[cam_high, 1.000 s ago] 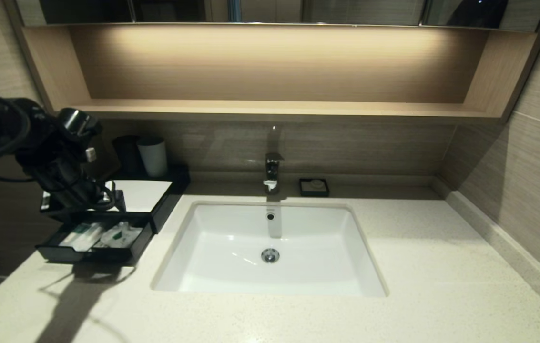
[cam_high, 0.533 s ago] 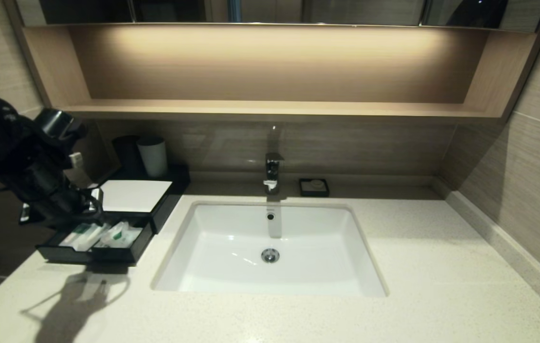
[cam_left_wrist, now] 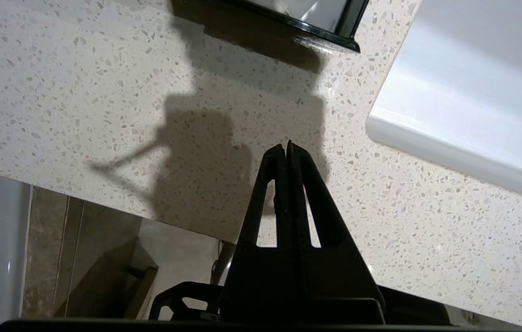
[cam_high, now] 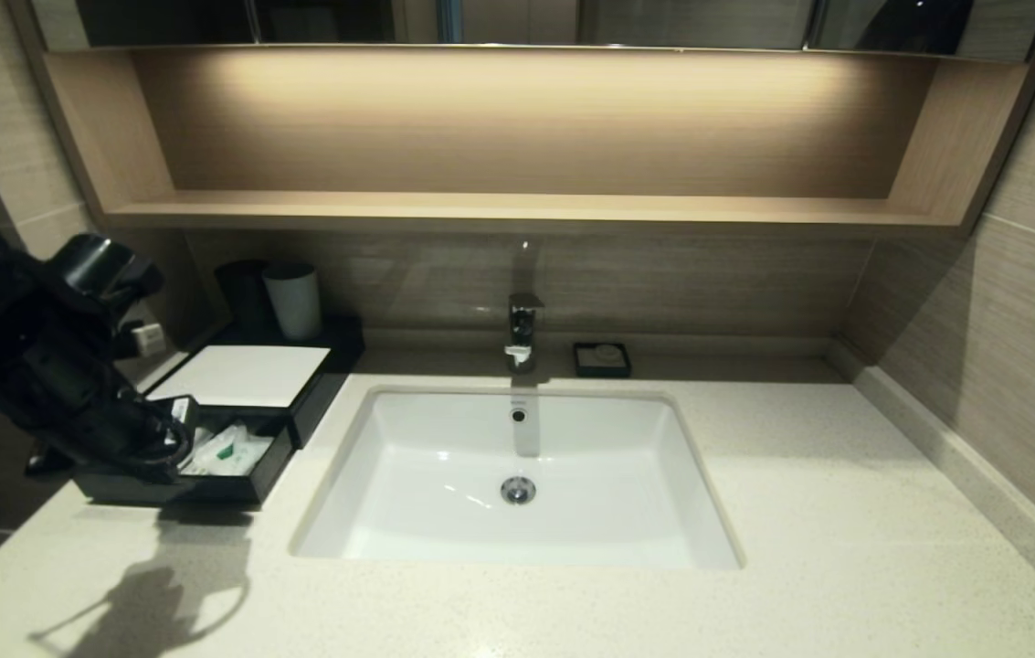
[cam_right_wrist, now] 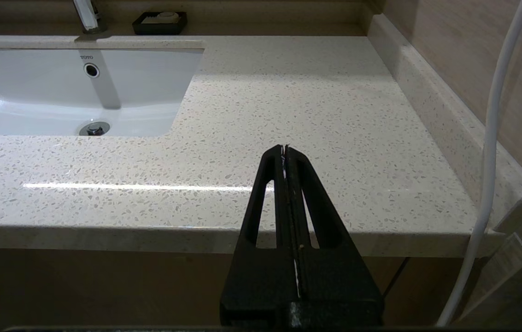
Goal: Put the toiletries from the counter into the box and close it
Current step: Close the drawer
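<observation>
L gripper (cam_left_wrist: pixel 286 148) – fingers closed – over counter (cam_left_wrist: pixel 81 69)

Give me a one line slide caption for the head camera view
Left gripper shut above the black box's open pull-out drawer, green-labelled toiletries inside, beside the white inset sink.

The left end effector (cam_high: pixel 172 437) has drawn back from above the box's (cam_high: pixel 248 375) white top panel and moved toward the near left corner of its open drawer (cam_high: pixel 206 480), now covering the toothbrushes there; its shadow (cam_high: pixel 147 612) on the table (cam_high: pixel 572 603) seems to have slid nearer too.
</observation>
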Available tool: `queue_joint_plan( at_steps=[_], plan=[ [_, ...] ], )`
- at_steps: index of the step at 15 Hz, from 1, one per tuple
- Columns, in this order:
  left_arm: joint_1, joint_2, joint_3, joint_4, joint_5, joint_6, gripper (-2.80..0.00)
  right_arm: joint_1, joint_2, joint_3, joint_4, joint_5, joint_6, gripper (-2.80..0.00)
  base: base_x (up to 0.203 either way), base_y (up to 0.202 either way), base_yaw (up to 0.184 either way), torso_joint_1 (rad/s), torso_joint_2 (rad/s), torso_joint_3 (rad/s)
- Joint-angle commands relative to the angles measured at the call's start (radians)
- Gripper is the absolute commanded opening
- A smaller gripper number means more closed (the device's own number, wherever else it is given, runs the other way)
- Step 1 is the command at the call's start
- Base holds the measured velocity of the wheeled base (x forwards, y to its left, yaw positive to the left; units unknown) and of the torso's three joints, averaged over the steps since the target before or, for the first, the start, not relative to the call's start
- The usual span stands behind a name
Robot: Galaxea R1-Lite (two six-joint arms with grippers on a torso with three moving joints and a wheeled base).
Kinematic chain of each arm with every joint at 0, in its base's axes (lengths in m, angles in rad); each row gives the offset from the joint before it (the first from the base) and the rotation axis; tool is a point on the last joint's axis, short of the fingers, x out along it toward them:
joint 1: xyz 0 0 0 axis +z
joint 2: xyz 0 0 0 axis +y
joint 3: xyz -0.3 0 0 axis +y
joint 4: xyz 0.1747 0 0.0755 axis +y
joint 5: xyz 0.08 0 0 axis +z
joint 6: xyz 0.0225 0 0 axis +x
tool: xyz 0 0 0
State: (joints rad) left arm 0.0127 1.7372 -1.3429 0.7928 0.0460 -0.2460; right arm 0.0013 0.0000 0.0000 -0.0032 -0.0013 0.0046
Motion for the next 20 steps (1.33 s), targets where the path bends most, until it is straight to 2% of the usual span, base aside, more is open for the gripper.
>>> queue_joint_plan(
  at_steps=[1,7,12,20],
  plan=[
    [-0.018,0.016,0.023,-0.005,-0.005,0.002,-2.80,0.000,0.000,0.002,-0.001,0.000,0.000,-2.80,0.000,0.000,0.000,0.000,0.00,0.000],
    [-0.062,0.054,0.057,-0.032,-0.010,0.005,-2.80,0.000,0.000,0.002,0.000,0.000,0.000,-2.80,0.000,0.000,0.000,0.000,0.00,0.000],
    [-0.060,0.124,0.055,-0.037,-0.003,0.007,-2.80,0.000,0.000,0.000,0.000,0.000,0.000,-2.80,0.000,0.000,0.000,0.000,0.01,0.000],
    [-0.053,0.149,0.043,-0.086,-0.001,0.007,-2.80,0.000,0.000,0.001,0.000,0.000,0.000,-2.80,0.000,0.000,0.000,0.000,0.00,0.000]
  ],
)
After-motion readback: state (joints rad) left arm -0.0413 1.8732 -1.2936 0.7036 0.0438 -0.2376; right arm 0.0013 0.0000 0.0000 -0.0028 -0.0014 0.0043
